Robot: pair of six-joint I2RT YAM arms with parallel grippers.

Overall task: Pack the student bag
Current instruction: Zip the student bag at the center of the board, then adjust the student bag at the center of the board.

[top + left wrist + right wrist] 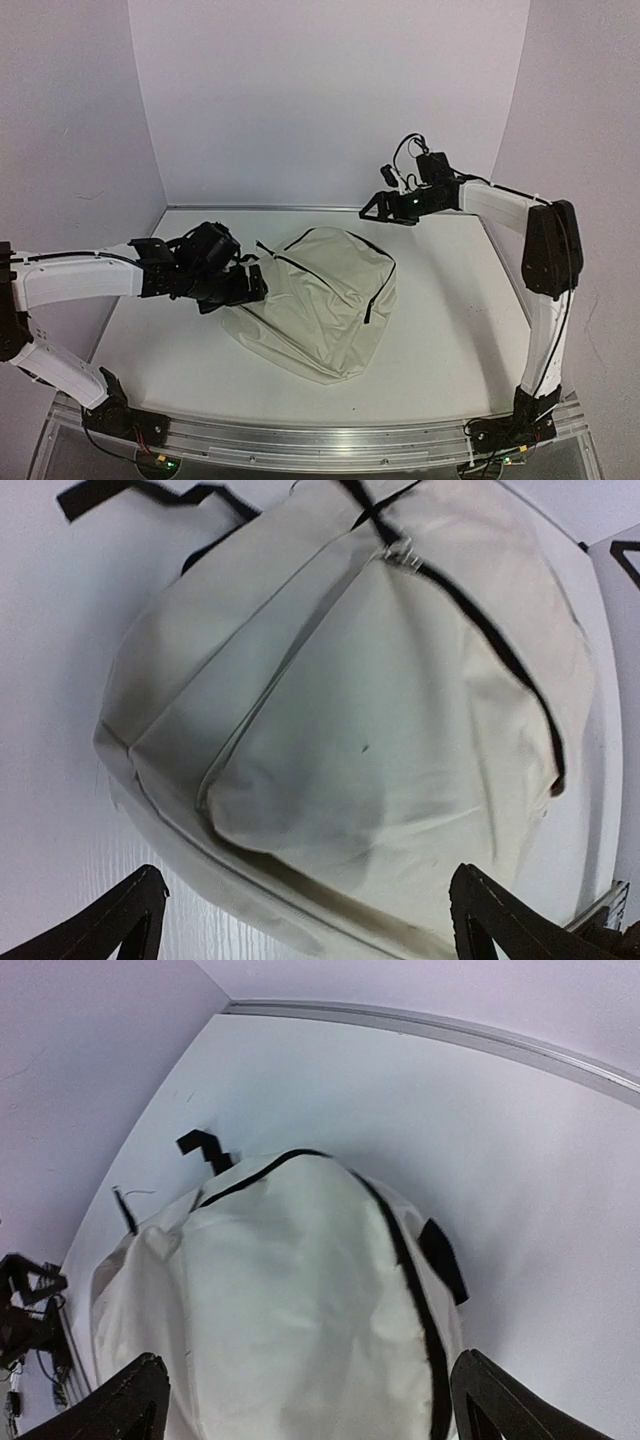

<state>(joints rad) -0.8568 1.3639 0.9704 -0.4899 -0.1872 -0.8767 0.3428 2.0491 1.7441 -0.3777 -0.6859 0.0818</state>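
**Colour Reference: Bag and Rig**

The student bag was plain cream fabric with black zipper lines and a black strap. The table was white. The left arm and right arm had white links and black joints. The left gripper and right gripper were black.

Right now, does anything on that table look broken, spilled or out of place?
Nothing serious. The student bag lies slumped and creased on the table, with no spill or tear in view. The only blemish is a small dark speck on its cream front panel, seen from the left wrist camera.
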